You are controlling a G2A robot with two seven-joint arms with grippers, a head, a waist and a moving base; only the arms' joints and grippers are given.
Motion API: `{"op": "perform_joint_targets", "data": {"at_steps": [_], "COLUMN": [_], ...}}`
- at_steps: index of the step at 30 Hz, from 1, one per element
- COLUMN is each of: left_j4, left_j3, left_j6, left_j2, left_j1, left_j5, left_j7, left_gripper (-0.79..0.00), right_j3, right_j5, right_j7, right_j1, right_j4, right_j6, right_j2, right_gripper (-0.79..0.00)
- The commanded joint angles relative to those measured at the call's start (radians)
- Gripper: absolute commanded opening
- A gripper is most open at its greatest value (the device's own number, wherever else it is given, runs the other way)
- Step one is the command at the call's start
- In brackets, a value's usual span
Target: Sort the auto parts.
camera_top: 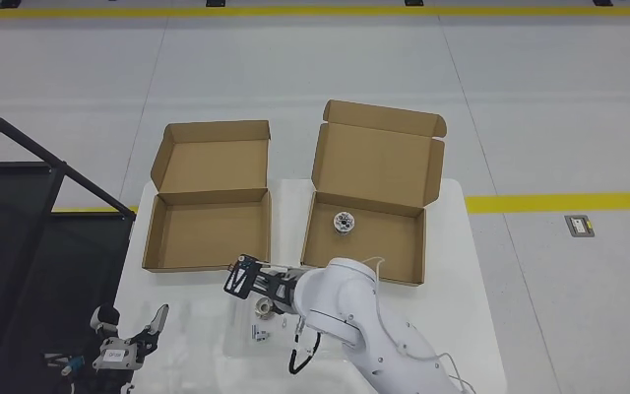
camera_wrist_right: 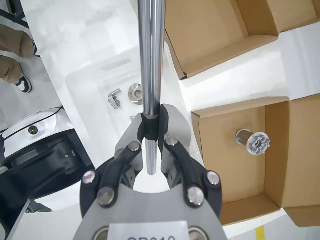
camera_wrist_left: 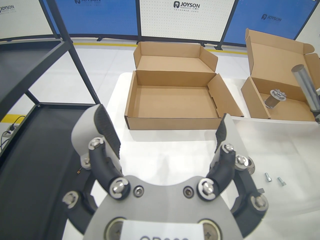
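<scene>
Right end effector: The right end effector point(camera_wrist_right: 151, 122) was clamped on a steel rod point(camera_wrist_right: 150, 51), gripping it near one end, so most of its length stuck out past the pads.
Left end effector: The left end effector point(camera_wrist_left: 162, 117) was spread wide with nothing in it, at the lower left of the top view, near the desk point(camera_top: 458, 295) edge and beside a black rack point(camera_wrist_left: 37, 138).
Loose parts: A flange point(camera_wrist_right: 135, 93) and a bracket point(camera_wrist_right: 114, 98) lay in a clear, shallow tray on the desk, in the centre of the right wrist frame. The flange lay just beside the rod's line. Two small bolts point(camera_wrist_left: 268, 176) lay close together at the lower right of the left wrist frame.
Boxes: An empty box point(camera_wrist_left: 172, 123) sat left of centre in the top view. A second box point(camera_wrist_right: 232, 176), to its right, held a hub point(camera_wrist_right: 253, 141).
Step in hand: Probably carrying the rod to a box. The end grip gave leverage, so a slow swing looked wise. The rod would best be laid flat along the floor before release, since it would likely roll.
Edges: The front walls were low, while the raised lids point(camera_top: 379, 163) closed off the far sides. The long overhang could catch a wall or the hub.
Open room: Bare desk lay between the boxes, and the tray of parts in front of them, which seemed the best side to approach from.
</scene>
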Motion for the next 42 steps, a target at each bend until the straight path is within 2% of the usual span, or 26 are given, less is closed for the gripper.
{"op": "perform_joint_targets", "data": {"at_steps": [1, 25, 31, 38, 42], "left_j4": [0.0, 0.0, 0.0, 0.0, 0.0], "left_j3": [0.0, 0.0, 0.0, 0.0, 0.0], "left_j6": [0.0, 0.0, 0.0, 0.0, 0.0], "left_j2": [0.0, 0.0, 0.0, 0.0, 0.0], "left_j1": [0.0, 0.0, 0.0, 0.0, 0.0], "left_j5": [0.0, 0.0, 0.0, 0.0, 0.0], "left_j7": [0.0, 0.0, 0.0, 0.0, 0.0], "left_gripper": [0.0, 0.0, 0.0, 0.0, 0.0], "right_j3": [0.0, 0.0, 0.015, 0.12, 0.22], "right_j5": [0.0, 0.0, -0.055, -0.116, -0.127], "right_j7": [0.005, 0.005, -0.041, -0.007, 0.013], "right_j1": [0.0, 0.0, -0.03, -0.104, -0.13], "right_j4": [0.0, 0.0, -0.017, -0.187, -0.237], "right_j6": [0.002, 0.002, 0.031, 0.037, 0.026], "right_j2": [0.0, 0.0, 0.009, 0.039, 0.058], "right_gripper": [-0.785, -0.785, -0.785, -0.785, -0.785]}}
